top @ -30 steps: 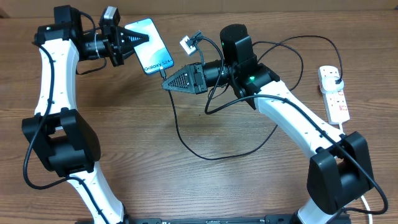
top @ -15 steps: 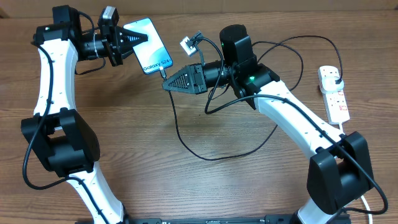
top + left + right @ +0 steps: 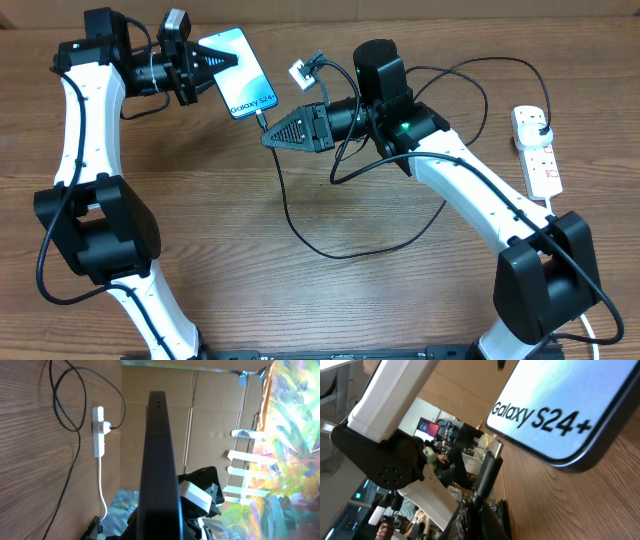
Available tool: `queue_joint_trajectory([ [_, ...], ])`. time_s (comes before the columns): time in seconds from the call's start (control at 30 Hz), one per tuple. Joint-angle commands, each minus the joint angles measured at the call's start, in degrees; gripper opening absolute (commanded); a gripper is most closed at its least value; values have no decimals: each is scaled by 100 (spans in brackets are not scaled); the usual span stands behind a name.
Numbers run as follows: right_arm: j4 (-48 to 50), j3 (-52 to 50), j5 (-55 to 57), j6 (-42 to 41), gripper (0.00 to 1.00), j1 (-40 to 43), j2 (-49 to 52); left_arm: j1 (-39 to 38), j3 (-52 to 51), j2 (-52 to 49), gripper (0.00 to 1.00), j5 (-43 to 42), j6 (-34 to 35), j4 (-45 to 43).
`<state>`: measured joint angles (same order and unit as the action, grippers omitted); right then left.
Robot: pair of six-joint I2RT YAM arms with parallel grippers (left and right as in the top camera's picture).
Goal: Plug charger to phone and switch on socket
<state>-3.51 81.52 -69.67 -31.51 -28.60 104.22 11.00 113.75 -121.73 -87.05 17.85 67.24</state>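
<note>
The phone, with a light blue screen reading "Galaxy S24+", is held at its top end by my left gripper, which is shut on it. In the left wrist view its dark edge runs up the middle. My right gripper is shut on the charger connector. The metal tip sits just below the phone's bottom edge, a small gap apart. The black charger cable loops over the table to a plug in the white socket at the right.
The socket's thick white cord runs off the table's right side. A small white adapter hangs near the right arm. A cardboard wall lines the table's far edge. Cable loops lie at the table's middle.
The right gripper with the connector has barely moved. The left arm and phone have barely moved.
</note>
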Motion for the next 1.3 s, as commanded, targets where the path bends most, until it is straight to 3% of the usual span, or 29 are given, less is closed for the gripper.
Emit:
queue_joint_trajectory([
  [0.0, 44, -50, -166, -24, 4, -26, 15, 33, 179, 251, 4, -352, 116, -37],
  [0.43, -260, -50, 0, -20, 4, -24, 15, 33, 179, 251, 4, -354, 402, -50],
  [1.27, -83, -50, 15, -22, 4, 13, 15, -46, 179, 251, 4, -354, 205, -153],
])
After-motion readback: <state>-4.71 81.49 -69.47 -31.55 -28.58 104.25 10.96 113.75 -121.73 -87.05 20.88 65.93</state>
